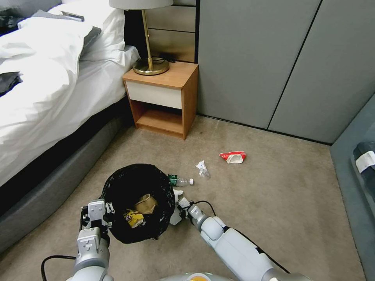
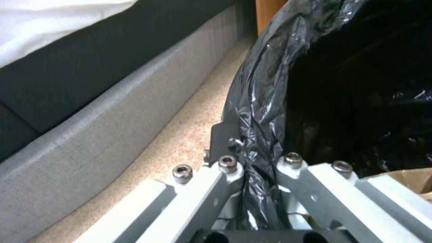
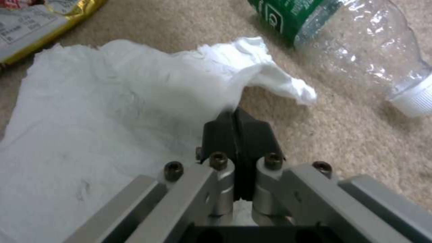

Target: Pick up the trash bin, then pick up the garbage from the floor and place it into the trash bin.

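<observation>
The trash bin (image 1: 136, 203) with its black liner hangs just above the floor (image 1: 273, 203), low in the head view. My left gripper (image 1: 95, 212) is shut on its near-left rim. In the left wrist view the left gripper (image 2: 252, 148) pinches the crinkly bag edge (image 2: 261, 101). Tan paper (image 1: 147, 203) and a yellow wrapper (image 1: 133, 218) lie inside the bin. Right beside the bin, my right gripper (image 1: 181, 205) is down at the floor, shut on a white tissue (image 3: 112, 118); the right gripper's (image 3: 235, 116) jaws are pressed together over the tissue's edge.
A clear bottle (image 1: 179, 180) with a green label lies just beyond the tissue, then a clear plastic scrap (image 1: 202, 169) and a red-and-white packet (image 1: 233, 157). The bed (image 1: 47, 97) runs along the left, a wooden nightstand (image 1: 164, 93) stands ahead, grey wall panels (image 1: 273, 66) behind.
</observation>
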Controlling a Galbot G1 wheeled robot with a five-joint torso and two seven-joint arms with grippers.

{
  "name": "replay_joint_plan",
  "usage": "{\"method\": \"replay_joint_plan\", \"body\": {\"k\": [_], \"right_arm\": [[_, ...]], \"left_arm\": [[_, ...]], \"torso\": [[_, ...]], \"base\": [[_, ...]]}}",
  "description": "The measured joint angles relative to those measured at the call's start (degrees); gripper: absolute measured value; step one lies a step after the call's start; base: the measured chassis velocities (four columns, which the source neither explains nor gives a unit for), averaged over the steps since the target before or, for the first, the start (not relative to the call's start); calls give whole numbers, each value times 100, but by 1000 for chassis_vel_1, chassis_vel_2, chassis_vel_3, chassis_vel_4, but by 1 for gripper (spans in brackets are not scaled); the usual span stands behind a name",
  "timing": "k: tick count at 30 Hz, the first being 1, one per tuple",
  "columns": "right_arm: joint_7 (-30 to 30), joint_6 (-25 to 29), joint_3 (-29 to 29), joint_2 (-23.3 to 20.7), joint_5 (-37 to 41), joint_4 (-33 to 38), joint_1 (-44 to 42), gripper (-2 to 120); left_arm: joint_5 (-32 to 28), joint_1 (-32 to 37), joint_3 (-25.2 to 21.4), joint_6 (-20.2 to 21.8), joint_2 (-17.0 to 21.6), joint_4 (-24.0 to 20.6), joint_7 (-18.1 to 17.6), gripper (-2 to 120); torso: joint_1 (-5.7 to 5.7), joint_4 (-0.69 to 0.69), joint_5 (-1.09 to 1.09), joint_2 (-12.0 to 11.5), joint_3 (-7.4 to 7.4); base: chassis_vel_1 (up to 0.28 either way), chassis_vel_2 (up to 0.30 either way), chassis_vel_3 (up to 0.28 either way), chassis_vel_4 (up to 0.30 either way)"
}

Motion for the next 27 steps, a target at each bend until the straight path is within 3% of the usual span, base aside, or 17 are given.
{"method": "replay_joint_plan", "body": {"k": [21,27], "right_arm": [[126,-34,-15,-92,-58,390,-216,2],[139,-129,-36,-149,-51,541,-285,25]], "left_arm": [[-9,-47,2,-3,32,25,8,0],[-6,-48,1,-3,26,33,11,0]], "torso": [[0,0,0,0,0],[0,0,0,0,0]], "base": [[0,0,0,0],[0,0,0,0]]}}
